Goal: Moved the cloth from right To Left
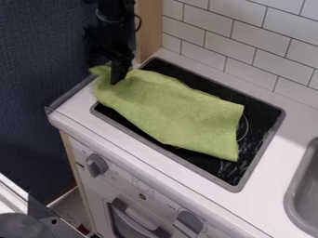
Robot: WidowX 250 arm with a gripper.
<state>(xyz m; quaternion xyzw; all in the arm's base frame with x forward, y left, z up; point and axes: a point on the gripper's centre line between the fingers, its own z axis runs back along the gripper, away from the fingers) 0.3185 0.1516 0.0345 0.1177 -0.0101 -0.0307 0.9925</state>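
A green cloth [177, 111] lies spread over the black stovetop [258, 114], its upper left end reaching past the stove's frame onto the white counter. At that end, my gripper [118, 80] points down from the upper left, its tips against the cloth. Part of the cloth's upper left edge is behind the tips. Whether the tips hold any fabric, I cannot tell.
A grey sink [304, 190] is set in the counter at the right. White wall tiles [248, 39] rise behind, and a wooden post [149, 28] stands just right of the arm. Knobs [96, 165] line the counter's front.
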